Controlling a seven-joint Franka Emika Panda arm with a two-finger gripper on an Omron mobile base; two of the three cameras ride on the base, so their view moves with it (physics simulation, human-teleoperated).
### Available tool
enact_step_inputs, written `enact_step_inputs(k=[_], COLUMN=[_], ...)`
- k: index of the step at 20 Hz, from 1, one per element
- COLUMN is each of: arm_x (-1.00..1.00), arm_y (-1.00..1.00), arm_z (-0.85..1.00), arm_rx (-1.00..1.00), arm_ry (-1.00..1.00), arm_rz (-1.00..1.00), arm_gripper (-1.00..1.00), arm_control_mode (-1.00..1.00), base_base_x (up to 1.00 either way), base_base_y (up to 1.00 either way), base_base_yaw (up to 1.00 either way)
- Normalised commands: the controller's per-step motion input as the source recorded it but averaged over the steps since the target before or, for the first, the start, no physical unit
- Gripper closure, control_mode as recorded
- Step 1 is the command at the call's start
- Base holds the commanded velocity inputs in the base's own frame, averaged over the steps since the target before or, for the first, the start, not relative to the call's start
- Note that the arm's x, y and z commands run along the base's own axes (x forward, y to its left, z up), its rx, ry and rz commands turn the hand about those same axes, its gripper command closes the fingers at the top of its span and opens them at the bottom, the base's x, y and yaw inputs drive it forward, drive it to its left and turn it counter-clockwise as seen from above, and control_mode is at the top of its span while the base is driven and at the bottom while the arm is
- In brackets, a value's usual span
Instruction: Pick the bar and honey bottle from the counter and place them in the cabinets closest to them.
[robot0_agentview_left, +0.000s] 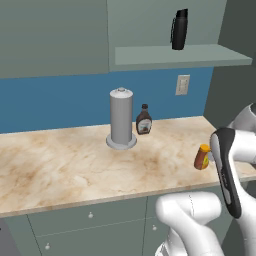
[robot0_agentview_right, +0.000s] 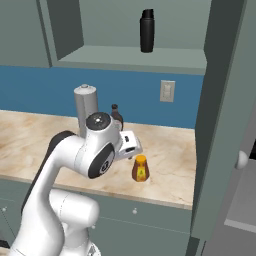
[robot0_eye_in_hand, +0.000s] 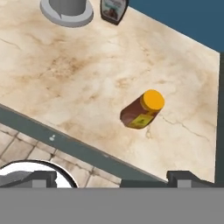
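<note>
Open tool (robot0_eye_in_hand: 111, 177) hovers above upright honey bottle (robot0_eye_in_hand: 142, 110) on counter (robot0_eye_in_hand: 65, 83).

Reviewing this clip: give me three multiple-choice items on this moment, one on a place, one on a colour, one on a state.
1. Where does the small amber-orange honey bottle stand?
A. on the beige marbled counter
B. on the grey-green shelf
C. in a drawer

2. What colour is its cap?
A. black
B. yellow
C. white

3. How is the two-finger gripper?
A. shut on the bottle
B. open, apart from the bottle
C. shut, empty

Key: 1 A, it stands near the counter's front edge; 2 B, the hand view shows a yellow top; 3 B, the fingertips stand wide, with the bottle beyond them.
</note>
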Motion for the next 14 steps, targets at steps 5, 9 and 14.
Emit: enact_step_inputs(k=[5,9,14], arm_x=[0.32,0.22,0.12], arm_y=[-0.13,-0.03,-0.06], arm_z=[-0.14,-0.12,-0.18], arm_rx=[0.01,0.05,0.07], arm_ry=[0.03,0.03,0.0], arm_rz=[-0.01,0.0,0.0], arm_gripper=[-1.0,-1.0,-1.0], arm_control_mode=[-1.0,-1.0,-1.0], base_base_x=[0.0,0.0,0.0], base_base_y=[0.0,0.0,0.0], base_base_yaw=[0.0,0.0,0.0])
